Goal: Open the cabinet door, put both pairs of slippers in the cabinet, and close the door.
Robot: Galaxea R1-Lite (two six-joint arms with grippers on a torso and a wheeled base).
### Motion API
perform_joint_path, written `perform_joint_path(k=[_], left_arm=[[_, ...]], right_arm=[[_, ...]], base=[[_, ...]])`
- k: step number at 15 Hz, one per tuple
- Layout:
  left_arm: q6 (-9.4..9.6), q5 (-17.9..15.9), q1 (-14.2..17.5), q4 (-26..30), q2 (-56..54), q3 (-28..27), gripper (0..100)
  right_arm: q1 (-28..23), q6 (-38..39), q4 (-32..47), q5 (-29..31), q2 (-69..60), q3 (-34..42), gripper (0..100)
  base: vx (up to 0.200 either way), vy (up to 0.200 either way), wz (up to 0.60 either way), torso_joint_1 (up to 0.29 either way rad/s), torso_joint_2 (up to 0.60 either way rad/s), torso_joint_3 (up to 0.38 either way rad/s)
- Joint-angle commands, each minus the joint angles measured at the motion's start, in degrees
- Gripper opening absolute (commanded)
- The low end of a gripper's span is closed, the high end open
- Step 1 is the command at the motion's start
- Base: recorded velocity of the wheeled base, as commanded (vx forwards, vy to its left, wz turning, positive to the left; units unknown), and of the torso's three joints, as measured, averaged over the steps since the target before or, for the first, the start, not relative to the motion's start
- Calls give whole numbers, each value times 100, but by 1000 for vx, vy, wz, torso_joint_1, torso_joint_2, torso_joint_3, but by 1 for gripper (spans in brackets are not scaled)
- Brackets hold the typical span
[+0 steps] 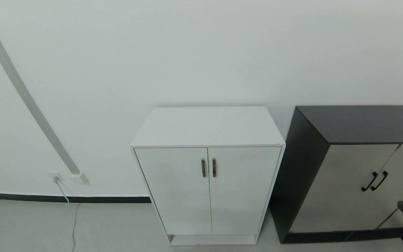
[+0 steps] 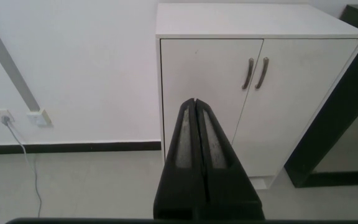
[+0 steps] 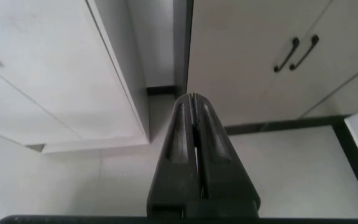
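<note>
Cable duct (image 1: 23, 94), grey, slants down the white wall at far left and ends by a socket (image 1: 55, 176). A pale cord (image 1: 69, 210) drops from the socket to the floor (image 1: 19, 227).

Left gripper (image 2: 195, 103): I read the fingers as pressed together. It hangs above the floor on the near side of the white cabinet (image 1: 208, 126), lined up with the left door (image 1: 175, 189) and well apart from it.

White cabinet stands against the wall, mid-scene. Left door and right door (image 1: 240, 189) are both flush shut. Left handle (image 1: 203, 167) and right handle (image 1: 214, 167) are dark vertical bars, side by side at the centre seam.

Right gripper (image 3: 192, 98): fingers together too. It sits over the floor, in front of the right part of the black cabinet (image 1: 362, 122).

Black cabinet is just right of the white one, against the same wall. It has a black top and side, pale fronts that are shut, and a pair of curved black handles (image 1: 380, 179).
</note>
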State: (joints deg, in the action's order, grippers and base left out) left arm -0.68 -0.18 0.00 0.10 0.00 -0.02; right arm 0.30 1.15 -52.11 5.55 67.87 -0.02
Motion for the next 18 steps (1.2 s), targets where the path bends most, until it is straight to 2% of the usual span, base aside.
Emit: perform_joint_path(k=[1, 3, 4, 9, 15, 18], left_arm=[[-2, 1, 0, -1, 0, 2, 0], [-2, 1, 0, -1, 9, 2, 0], [-2, 1, 0, -1, 0, -6, 0], [-2, 1, 0, -1, 0, 2, 0], [-2, -8, 0, -1, 9, 2, 0], [-2, -8, 0, -1, 0, 2, 0]], right_arm=[[-4, 0, 1019, -203, -1302, 2, 0], [-4, 0, 1793, -335, -1935, 2, 0], [5, 0, 2478, -476, -2594, 2, 0], [57, 0, 4157, -757, -4308, 2, 0], [488, 8, 5018, -757, -5213, -6, 0], [523, 8, 5036, -722, -5284, -6, 0]], base=[[0, 0, 0, 0, 0, 0], [0, 0, 0, 0, 0, 0], [0, 0, 0, 0, 0, 0], [0, 0, 0, 0, 0, 0], [0, 0, 0, 0, 0, 0], [0, 0, 0, 0, 0, 0]])
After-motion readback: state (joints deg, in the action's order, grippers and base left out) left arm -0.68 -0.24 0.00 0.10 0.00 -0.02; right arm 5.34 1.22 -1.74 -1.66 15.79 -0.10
